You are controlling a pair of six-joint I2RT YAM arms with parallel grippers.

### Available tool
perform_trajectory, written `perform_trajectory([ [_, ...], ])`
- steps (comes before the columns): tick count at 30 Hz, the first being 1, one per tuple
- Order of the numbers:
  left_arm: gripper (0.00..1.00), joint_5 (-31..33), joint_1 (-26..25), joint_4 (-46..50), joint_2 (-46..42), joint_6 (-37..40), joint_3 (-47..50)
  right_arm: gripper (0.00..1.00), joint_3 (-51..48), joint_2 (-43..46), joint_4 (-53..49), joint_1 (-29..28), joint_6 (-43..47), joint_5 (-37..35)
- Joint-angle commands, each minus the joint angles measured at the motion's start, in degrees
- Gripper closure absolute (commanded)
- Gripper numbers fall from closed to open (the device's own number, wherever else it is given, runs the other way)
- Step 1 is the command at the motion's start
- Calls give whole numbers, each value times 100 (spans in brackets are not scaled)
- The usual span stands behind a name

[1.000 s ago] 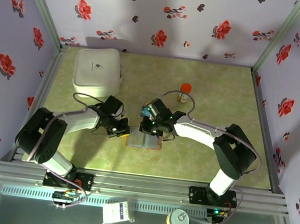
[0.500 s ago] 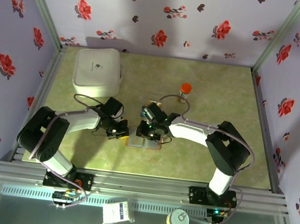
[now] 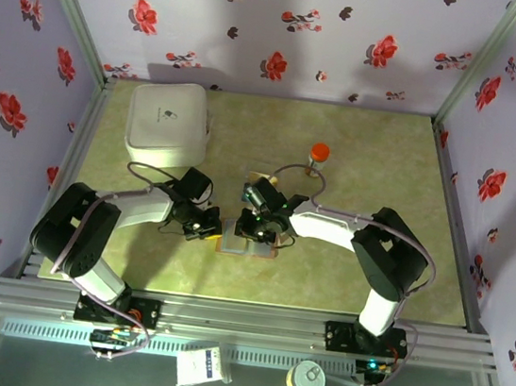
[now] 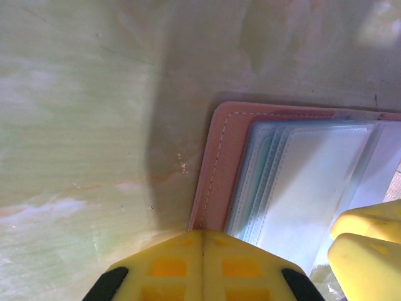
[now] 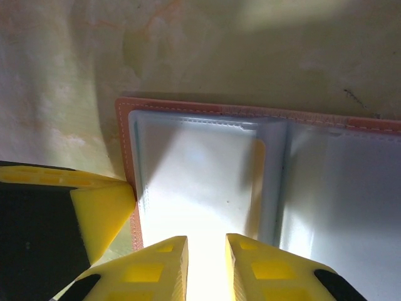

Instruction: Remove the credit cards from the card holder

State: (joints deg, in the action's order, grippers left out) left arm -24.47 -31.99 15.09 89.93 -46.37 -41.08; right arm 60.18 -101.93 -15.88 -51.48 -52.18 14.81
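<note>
Right fingers [image 5: 160, 266] nearer, left fingers [image 5: 100, 210] alongside

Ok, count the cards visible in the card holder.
1: a yellow card edge inside a sleeve of the card holder, left of its fold, right wrist view. Frosted sleeves may hide more.

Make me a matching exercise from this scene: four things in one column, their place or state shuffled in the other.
Things:
1. white box
2. orange-capped bottle
3. card holder
4. left gripper

Place or state:
A. lying open
B. shut, at the card holder's edge
C. far left corner of the table
D. upright, beyond the card holder

Pairs: 1-C, 2-D, 3-A, 4-B
</note>
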Motion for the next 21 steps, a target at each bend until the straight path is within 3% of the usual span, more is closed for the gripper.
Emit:
perform_trajectory([
  [1, 100, 113, -36, 299, 86, 102, 30, 77, 79, -35, -342, -40, -17, -239],
  [10, 100, 190, -31, 404, 31, 147, -27, 78, 101, 103, -700, -30, 145, -523],
  [21, 100, 188, -36, 467, 69, 189, -104, 80, 121, 281, -352, -24, 65, -264],
])
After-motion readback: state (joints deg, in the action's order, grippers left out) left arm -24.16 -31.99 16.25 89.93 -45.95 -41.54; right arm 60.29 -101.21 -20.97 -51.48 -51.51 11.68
